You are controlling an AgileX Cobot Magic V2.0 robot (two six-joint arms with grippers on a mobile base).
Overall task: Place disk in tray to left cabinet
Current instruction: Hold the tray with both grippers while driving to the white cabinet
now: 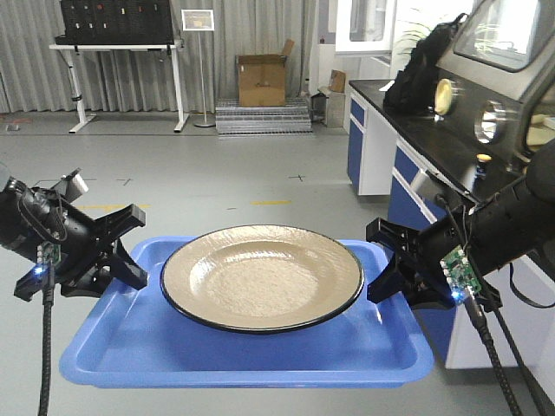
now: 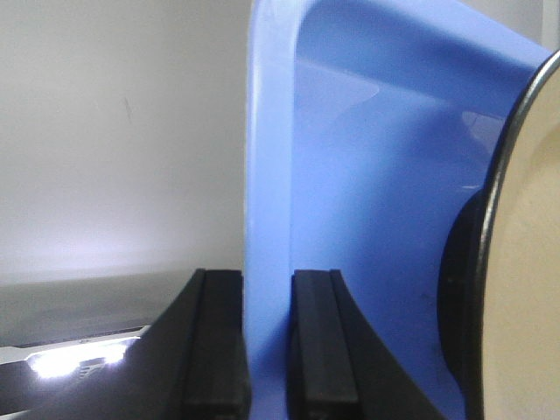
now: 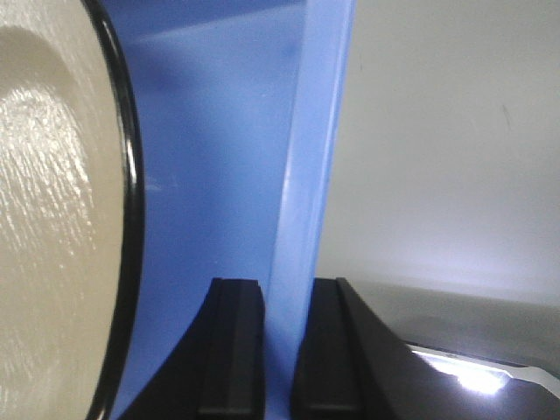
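Disk (image 1: 260,276) lies flat in the middle of the blue tray (image 1: 243,357), and the tray hangs in the air over the grey floor, carried at its two short ends.

At the left end, the left end effector (image 1: 133,247) is clamped on the tray's rim; the left wrist view shows its two black pads (image 2: 219,346) pressed on either side of the blue wall. The disk's black rim sits close to that grip but apart from it. At the right end, the right end effector (image 1: 381,260) is likewise clamped on the opposite rim, one pad inside and one outside. Further right stands a dark-topped bench (image 1: 408,130) with blue cupboard fronts, near the right arm.

A cabinet shows in the front view, and the step in hand looks like the carry toward it. Doing it well means holding both ends at one height and moving them together, since the glossy disk rests loose and could slide on any tilt. The right arm should also stay clear of the bench when turning left.
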